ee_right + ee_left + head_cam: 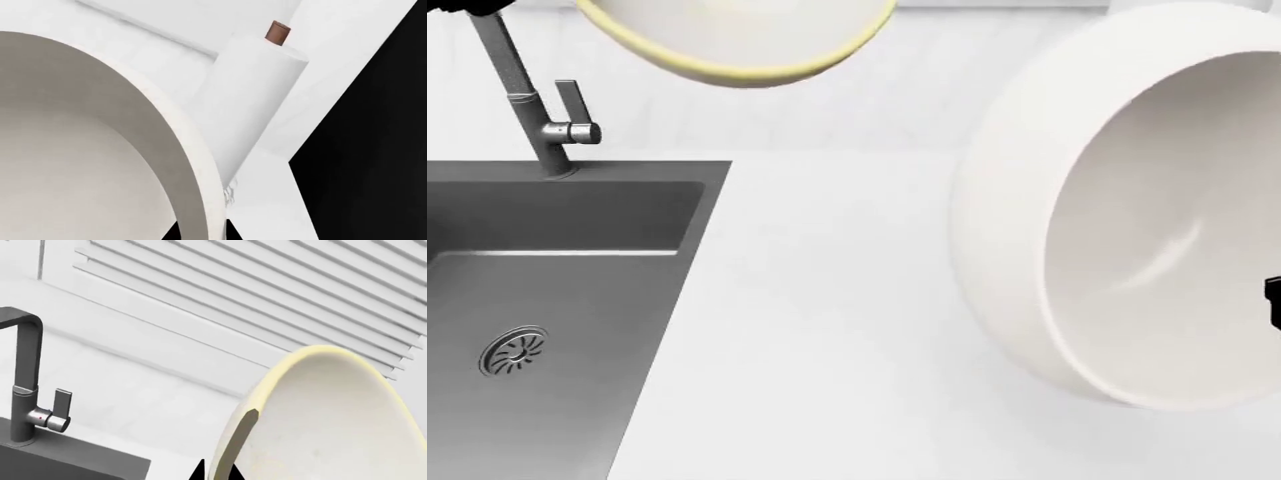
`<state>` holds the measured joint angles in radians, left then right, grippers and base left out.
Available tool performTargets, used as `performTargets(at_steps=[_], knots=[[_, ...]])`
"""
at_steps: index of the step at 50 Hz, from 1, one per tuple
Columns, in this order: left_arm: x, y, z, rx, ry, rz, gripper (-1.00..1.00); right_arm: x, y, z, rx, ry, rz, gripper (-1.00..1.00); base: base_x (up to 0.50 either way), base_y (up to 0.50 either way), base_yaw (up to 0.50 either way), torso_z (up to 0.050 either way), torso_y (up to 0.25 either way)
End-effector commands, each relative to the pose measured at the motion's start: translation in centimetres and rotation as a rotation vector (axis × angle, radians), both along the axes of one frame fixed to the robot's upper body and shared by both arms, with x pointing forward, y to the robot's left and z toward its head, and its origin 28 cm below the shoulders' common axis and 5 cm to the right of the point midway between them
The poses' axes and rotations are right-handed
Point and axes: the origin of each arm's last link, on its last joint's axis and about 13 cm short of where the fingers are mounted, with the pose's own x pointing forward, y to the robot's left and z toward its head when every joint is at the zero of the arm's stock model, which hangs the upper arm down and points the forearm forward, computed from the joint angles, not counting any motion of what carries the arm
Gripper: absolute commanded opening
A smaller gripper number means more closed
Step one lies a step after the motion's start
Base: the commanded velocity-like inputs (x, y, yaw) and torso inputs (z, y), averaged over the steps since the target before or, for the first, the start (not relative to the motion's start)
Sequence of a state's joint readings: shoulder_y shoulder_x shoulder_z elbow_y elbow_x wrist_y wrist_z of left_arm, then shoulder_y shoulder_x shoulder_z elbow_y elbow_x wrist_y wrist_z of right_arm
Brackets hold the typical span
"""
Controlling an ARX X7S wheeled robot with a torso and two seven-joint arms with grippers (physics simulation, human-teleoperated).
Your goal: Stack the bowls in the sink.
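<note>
While both bowls hang in the air, the sink [574, 300] below holds nothing but its drain [514, 352]. The left gripper [215, 471] pinches the rim of the cream bowl [333, 415], tilted near the faucet [27, 385]. The right gripper [200, 231] clamps the wall of the white bowl [1121, 220], tipped on its side over the counter [827, 300], well right of the basin. Judgement: set the larger white bowl level on the sink floor first, then lower the cream bowl centred into it. Releasing either while tilted risks a roll.
</note>
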<state>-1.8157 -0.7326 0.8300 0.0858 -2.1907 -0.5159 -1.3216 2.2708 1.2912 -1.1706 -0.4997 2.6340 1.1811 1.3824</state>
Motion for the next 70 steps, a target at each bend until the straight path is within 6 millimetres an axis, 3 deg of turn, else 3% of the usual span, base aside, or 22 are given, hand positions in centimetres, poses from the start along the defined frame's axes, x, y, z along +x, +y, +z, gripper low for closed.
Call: performTargets(at_steps=[1, 35, 48, 70], knots=[[-0.4, 0.5, 0.4, -0.008, -0.022, 0.018, -1.00, -0.3, 0.0, 0.4, -0.006, -0.047, 0.010, -1.00, 0.00, 0.00, 0.00, 0.000, 0.000], [-1.4, 1.0, 0.4, -0.009, -0.029, 0.017, -1.00, -0.6, -0.3, 0.6, -0.056, -0.064, -0.006, -1.00, -0.43, 0.03, 0.00, 0.000, 0.000], [-2.0, 1.5, 0.2, -0.017, -0.026, 0.031, -1.00, -0.6, -0.2, 0.8, -0.106, -0.101, 0.028, -1.00, -0.26, 0.46, 0.00, 0.000, 0.000], [-2.3, 2.4, 0.1, -0.031, -0.033, 0.057, -1.00, -0.4, 0.0, 0.7, -0.144, -0.124, 0.050, -1.00, 0.04, 0.50, 0.00, 0.000, 0.000]])
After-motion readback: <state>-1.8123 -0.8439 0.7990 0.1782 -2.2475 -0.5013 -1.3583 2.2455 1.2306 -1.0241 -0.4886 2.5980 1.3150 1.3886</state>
